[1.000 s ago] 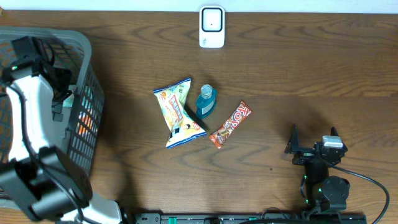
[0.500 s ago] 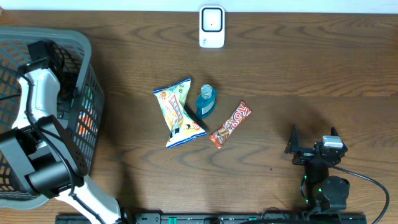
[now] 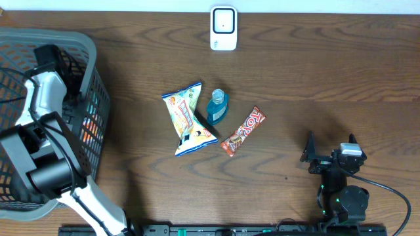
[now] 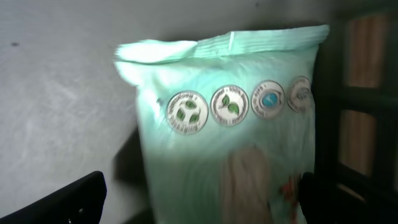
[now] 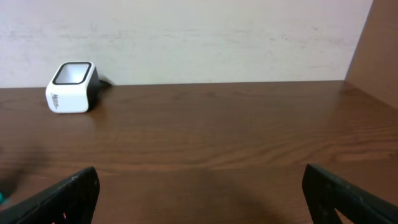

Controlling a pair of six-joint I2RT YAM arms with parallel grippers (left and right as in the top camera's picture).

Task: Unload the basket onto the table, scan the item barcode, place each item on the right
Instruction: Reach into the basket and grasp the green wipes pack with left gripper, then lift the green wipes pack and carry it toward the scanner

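While the left fingers point(image 4: 74, 200) hover spread over the green pouch point(image 4: 224, 130) in the basket point(image 3: 92, 65), centre them on its body before pinching; the right fingers point(image 5: 71, 194) rest spread, empty.

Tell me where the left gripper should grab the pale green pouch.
Probably take the pouch across its width, below the round badges, coming straight on as the left gripper faces it: its open jaws bracket both side edges. The right edge lies close to the basket wall, so room there looks tight.
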